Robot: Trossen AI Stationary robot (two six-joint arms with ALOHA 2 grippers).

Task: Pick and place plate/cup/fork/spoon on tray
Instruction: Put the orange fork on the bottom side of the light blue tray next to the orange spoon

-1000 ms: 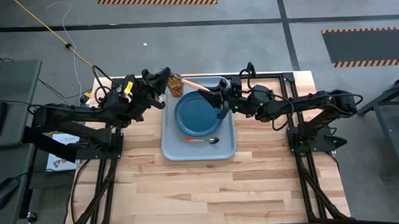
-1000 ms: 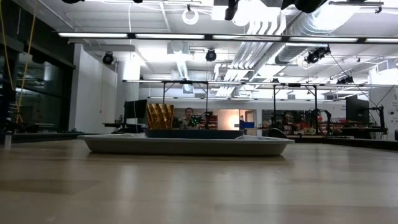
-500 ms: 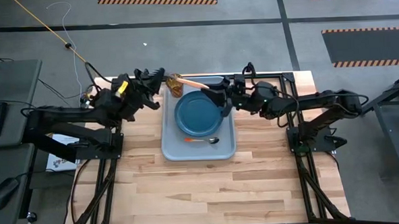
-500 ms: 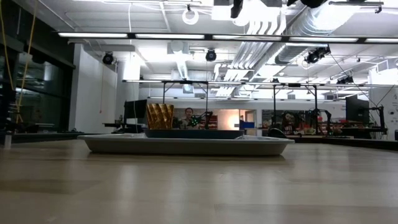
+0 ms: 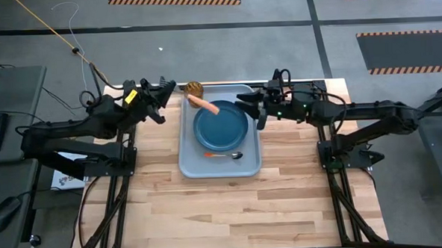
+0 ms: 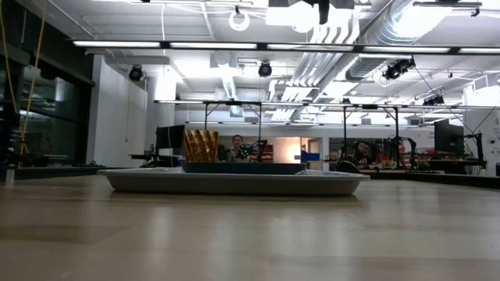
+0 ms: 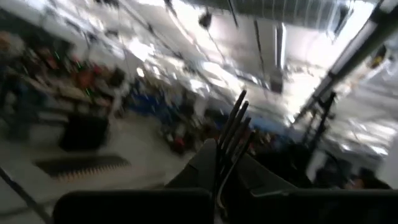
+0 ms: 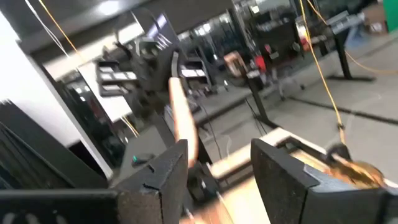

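The pale tray (image 5: 189,166) lies mid-table with the dark blue plate (image 5: 223,129) on it. The amber cup (image 5: 194,88) stands upright in the tray's far left corner (image 6: 201,145). The fork's orange handle (image 5: 204,104) is held slanted in the air over the cup and the plate's far rim, and its tines show at my left gripper's fingers. Near the tray's front edge, the spoon (image 5: 224,154) rests flat. My right gripper (image 5: 249,109) is open just right of the plate, holding nothing; its wrist view shows the handle (image 8: 183,118) beyond the fingers. Left of the cup, my left gripper (image 5: 170,87) is shut on the fork.
Bare wooden table lies in front of the tray and on both sides of it. The arms' black frames stand at the table's left and right edges. Beyond the far edge, the low view shows a room with a person far off (image 6: 237,146).
My right gripper has opened, let go of the fork's handle and drawn back toward the table's right edge. The handle is still up in the air, held by my left gripper. My left gripper has drawn back from the cup toward the left edge.
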